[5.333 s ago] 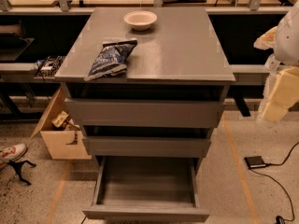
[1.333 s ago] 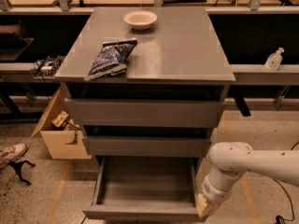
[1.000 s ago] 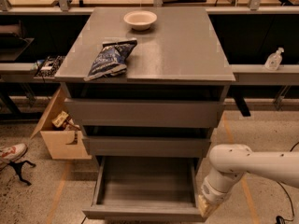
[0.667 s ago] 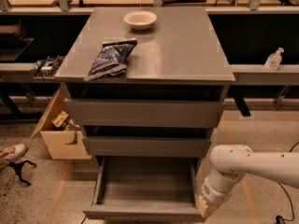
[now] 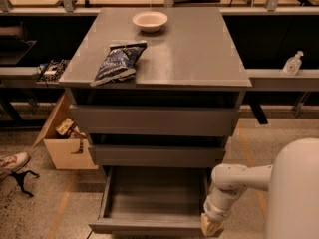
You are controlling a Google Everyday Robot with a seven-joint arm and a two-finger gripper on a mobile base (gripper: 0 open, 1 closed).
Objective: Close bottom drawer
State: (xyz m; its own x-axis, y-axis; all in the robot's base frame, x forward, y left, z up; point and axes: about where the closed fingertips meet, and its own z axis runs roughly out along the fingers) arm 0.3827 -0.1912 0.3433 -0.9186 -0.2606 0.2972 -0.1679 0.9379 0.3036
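The bottom drawer (image 5: pixel 154 193) is the narrowest grey drawer, lowest in the cabinet. It is pulled out toward me and its box is empty. Its plain front (image 5: pixel 149 228) sits near the bottom edge of the view. My gripper (image 5: pixel 211 226) is at the end of the white arm (image 5: pixel 234 183), low at the drawer's front right corner. It is close against the front, and I cannot tell if it touches.
Two wider grey drawers (image 5: pixel 152 120) sit above it, closed or nearly so. A chip bag (image 5: pixel 117 62) and a white bowl (image 5: pixel 150 20) rest on the cabinet top. A cardboard box (image 5: pixel 62 138) and a shoe (image 5: pixel 12 162) are on the floor at left.
Over five seconds the arm came down from the upper right to the drawer's front right corner. In the last second it has kept moving, and the drawer stays open.
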